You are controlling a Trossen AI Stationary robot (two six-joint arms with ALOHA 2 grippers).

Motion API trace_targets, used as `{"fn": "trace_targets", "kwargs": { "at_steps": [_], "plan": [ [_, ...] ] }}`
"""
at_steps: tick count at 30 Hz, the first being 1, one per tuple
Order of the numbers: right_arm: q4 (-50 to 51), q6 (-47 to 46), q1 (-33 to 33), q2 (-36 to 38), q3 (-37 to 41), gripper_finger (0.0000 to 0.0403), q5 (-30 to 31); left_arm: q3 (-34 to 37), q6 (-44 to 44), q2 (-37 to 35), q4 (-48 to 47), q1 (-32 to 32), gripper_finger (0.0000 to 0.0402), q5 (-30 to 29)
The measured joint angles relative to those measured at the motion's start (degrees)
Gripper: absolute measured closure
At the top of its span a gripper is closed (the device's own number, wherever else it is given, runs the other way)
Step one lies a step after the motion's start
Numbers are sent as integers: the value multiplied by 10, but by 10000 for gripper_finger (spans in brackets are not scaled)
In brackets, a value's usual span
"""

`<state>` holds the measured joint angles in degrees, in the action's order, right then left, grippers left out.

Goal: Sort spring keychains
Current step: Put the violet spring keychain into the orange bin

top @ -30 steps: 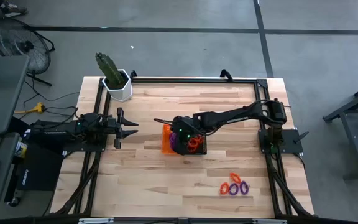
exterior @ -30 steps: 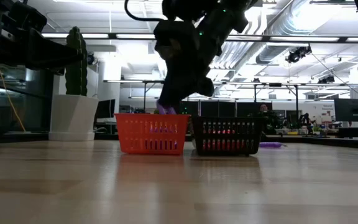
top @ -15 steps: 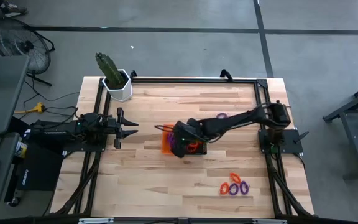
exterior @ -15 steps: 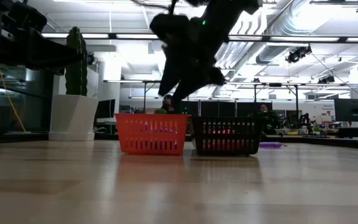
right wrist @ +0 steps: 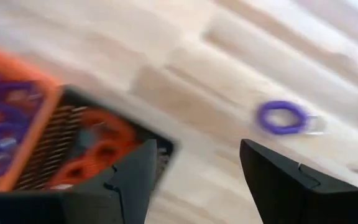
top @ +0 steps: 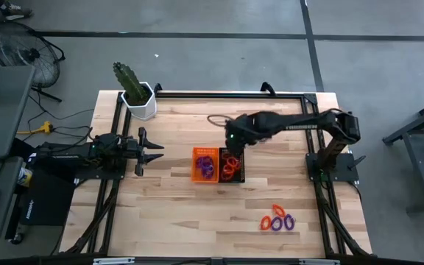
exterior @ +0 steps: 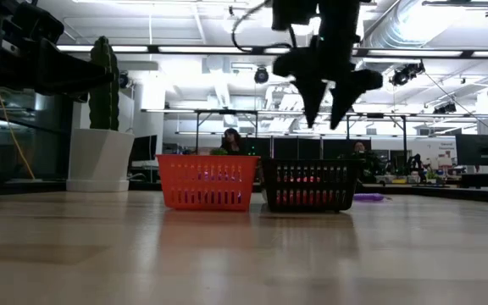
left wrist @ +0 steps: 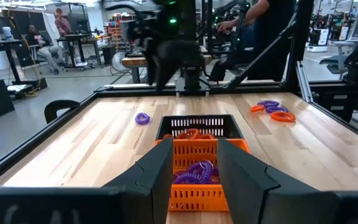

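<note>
The right hand (exterior: 327, 102) hangs half open and empty above the bins beside a lone purple spring keychain (right wrist: 283, 117) near the desk's back edge, light, springy, best pinched across its coil.

Two bins, orange (top: 204, 163) and black (top: 232, 165), are sitting touching at the table's (top: 168, 213) middle, blocking any low sweep there. The right gripper (top: 230, 140), jaws spread, is hanging just behind the black bin, well above it. A cactus pot (top: 140, 101) is occupying the far left corner. Bare wood is lying open along the near edge, left of four keychains (top: 277, 219).
</note>
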<state>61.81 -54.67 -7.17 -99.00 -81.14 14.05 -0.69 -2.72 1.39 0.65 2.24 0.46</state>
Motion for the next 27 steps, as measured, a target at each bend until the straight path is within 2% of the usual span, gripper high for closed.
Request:
{"fn": "trace_targets", "kwargs": {
  "at_steps": [6, 13, 19, 27],
  "plan": [
    [50, 81, -80, 1, 14, 176, -6, 0, 0, 0, 0, 0, 279, 0],
    [1, 200, -142, 1, 106, 176, -40, 0, 0, 0, 0, 0, 279, 0],
    [-81, 232, -170, 0, 183, 176, -89, 0, 0, 0, 0, 0, 279, 0],
    [-159, 226, -195, 0, 221, 176, -125, 0, 0, 0, 0, 0, 279, 0]
  ]
}}
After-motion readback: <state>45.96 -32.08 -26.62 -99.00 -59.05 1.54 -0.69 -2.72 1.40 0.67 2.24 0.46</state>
